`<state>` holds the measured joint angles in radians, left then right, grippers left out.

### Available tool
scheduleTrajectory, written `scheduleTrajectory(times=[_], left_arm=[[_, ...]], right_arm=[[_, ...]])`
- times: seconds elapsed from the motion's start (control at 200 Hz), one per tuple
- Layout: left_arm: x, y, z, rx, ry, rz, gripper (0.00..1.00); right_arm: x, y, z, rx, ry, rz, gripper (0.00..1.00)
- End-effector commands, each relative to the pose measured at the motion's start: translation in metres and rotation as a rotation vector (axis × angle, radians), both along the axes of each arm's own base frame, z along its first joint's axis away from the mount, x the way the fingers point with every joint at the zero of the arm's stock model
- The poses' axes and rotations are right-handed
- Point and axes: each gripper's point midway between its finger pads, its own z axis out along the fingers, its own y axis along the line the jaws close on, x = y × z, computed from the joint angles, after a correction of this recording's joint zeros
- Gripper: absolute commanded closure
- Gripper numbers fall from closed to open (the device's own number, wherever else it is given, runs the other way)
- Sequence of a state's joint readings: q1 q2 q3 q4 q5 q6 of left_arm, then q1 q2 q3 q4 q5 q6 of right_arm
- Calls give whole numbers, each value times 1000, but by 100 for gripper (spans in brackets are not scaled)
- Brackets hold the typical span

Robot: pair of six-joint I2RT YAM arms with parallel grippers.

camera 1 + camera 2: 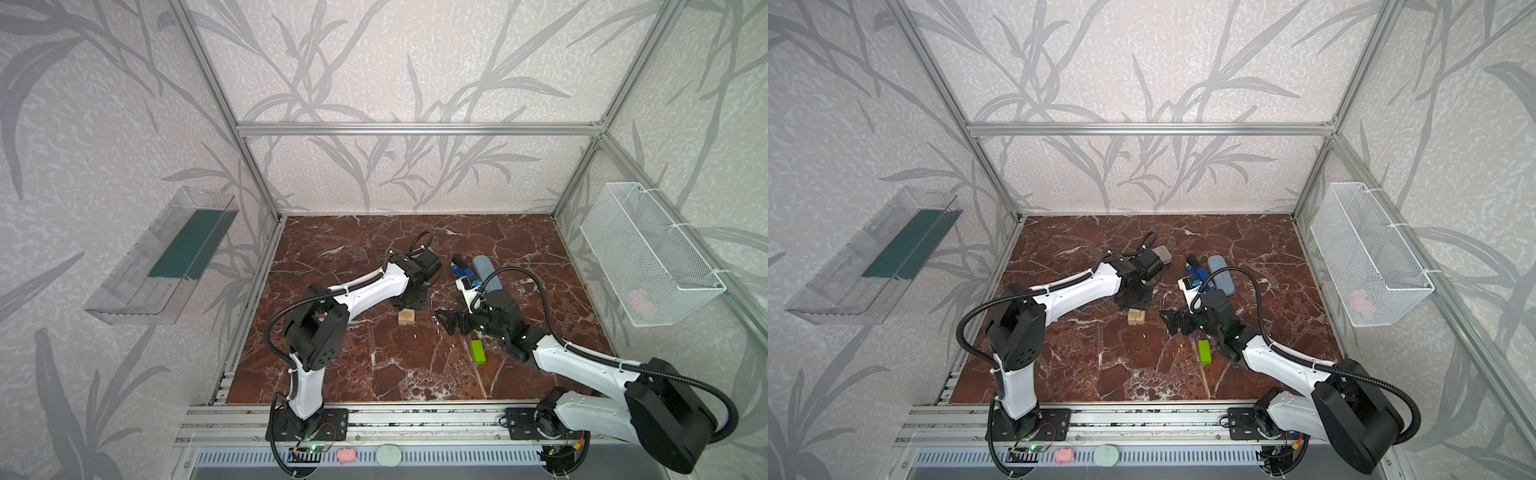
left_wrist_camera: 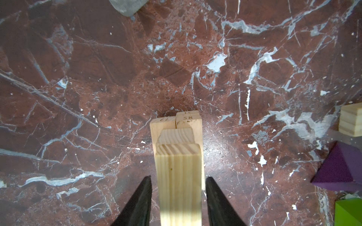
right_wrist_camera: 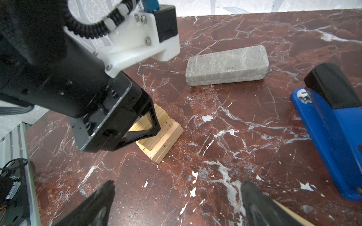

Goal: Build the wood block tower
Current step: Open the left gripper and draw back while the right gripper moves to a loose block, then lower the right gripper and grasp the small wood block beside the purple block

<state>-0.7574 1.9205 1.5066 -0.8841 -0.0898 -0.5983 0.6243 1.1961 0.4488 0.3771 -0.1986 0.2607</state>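
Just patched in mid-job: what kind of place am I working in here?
Probably a lab robot test cell, not a home: an aluminium frame boxes in leaf-print wall panels, and a left arm and right arm are bolted to a slotted rail at the edge of a marble-pattern tabletop.

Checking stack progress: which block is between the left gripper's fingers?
The pale wood block lying topmost on the stack, flanked by the left gripper. The green block and purple block sit off to the side.
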Motion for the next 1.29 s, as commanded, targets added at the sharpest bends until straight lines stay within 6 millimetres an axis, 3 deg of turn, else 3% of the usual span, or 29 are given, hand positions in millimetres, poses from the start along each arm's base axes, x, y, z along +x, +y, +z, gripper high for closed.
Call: scheduleTrajectory(times=[0.0,0.22,0.515,0.82,1.07,1.29], left_arm=[[4,0,22,-11,-45,-1,51],[3,-3,56,-109,-135,-22,38],[-15,17,92,-187,-251,-46,24],[-33,41,108,-292,-410,-47,11],[-46,55,112,-336,-457,-38,1],[-53,69,112,-345,-492,-10,0]], right_arm=[[3,-3,8,11,-32,-16,1],[9,-14,4,-14,6,-91,1],[16,-50,-1,-94,193,-278,1],[6,-69,-24,-162,438,-404,1],[7,-64,-53,-149,546,-450,1],[10,-69,-77,-175,620,-533,1]])
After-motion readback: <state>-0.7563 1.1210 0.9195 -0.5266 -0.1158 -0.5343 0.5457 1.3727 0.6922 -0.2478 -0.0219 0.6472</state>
